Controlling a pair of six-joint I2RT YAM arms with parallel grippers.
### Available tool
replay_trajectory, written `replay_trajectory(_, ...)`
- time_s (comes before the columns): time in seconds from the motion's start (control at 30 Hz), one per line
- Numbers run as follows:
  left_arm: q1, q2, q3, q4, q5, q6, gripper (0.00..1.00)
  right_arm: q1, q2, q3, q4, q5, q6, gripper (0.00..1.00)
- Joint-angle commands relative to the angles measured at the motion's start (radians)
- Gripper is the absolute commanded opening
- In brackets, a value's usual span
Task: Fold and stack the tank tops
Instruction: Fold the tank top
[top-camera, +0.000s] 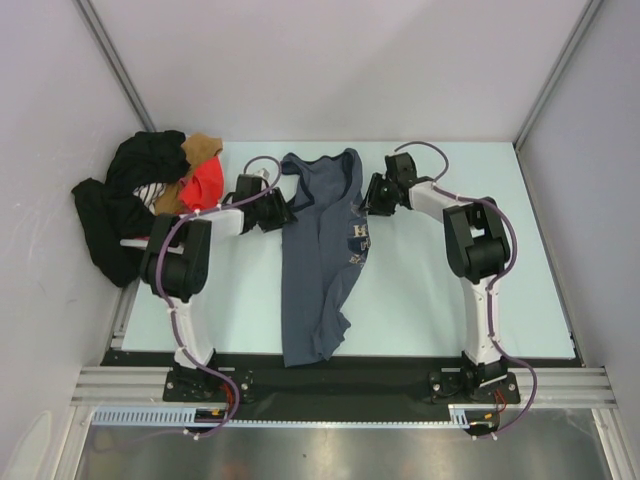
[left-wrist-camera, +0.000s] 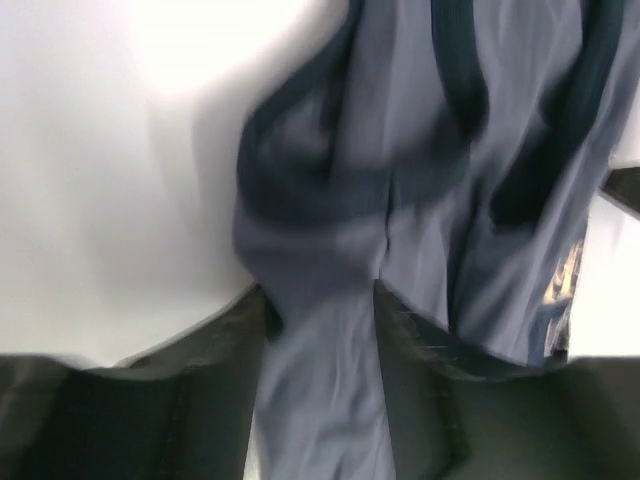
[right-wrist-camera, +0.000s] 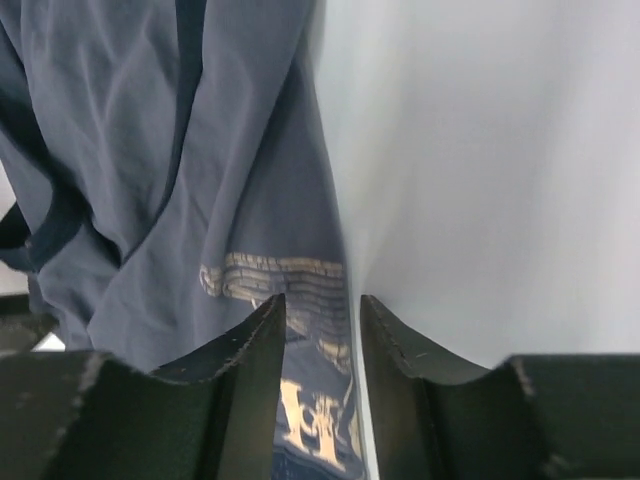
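Observation:
A slate blue-grey tank top (top-camera: 315, 270) lies lengthwise down the middle of the table, straps at the far end, its pale chest print (top-camera: 358, 245) near the right edge. My left gripper (top-camera: 278, 213) is at its left edge by the armhole. In the left wrist view a fold of the tank top (left-wrist-camera: 330, 200) fills the gap of the gripper (left-wrist-camera: 322, 295), whose jaws stand partly apart. My right gripper (top-camera: 368, 198) is at the right edge. Its jaws (right-wrist-camera: 322, 300) straddle the side edge of the tank top (right-wrist-camera: 220, 150), with bare table showing beside the cloth.
A heap of black clothes (top-camera: 125, 200) with a bright orange-red garment (top-camera: 207, 183) and a tan piece (top-camera: 203, 148) sits at the far left corner, partly off the white table (top-camera: 450, 300). Walls close in on three sides. A black strip (top-camera: 380, 372) runs along the near edge.

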Motion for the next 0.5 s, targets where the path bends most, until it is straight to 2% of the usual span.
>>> replay_trajectory(0.0,0.000,0.106,0.103,-0.074,-0.016,0.017,0.44,0.005,0.046,0.061,-0.022,0.010,-0.015,0.36)
replay_trajectory(0.03,0.000,0.119,0.135,-0.081,-0.020,0.017,0.38,0.003,0.064,0.071,-0.027,0.010,-0.015,0.26)
replay_trajectory(0.07,0.000,0.134,0.152,-0.086,-0.020,0.017,0.31,0.005,0.075,0.100,-0.033,0.013,-0.015,0.24)
replay_trajectory(0.1,0.000,0.148,0.166,-0.097,-0.023,0.020,0.09,0.003,0.085,0.116,-0.054,0.019,-0.015,0.18)
replay_trajectory(0.13,0.000,0.172,0.206,-0.110,-0.032,0.021,0.00,0.003,0.104,0.136,-0.065,0.025,-0.015,0.04)
replay_trajectory(0.17,0.000,0.186,0.226,-0.124,-0.046,0.027,0.00,-0.001,0.115,0.166,-0.077,0.039,-0.013,0.00)
replay_trajectory(0.47,0.032,0.356,0.555,-0.287,-0.085,0.054,0.00,-0.061,0.204,0.312,-0.093,0.025,0.050,0.00)
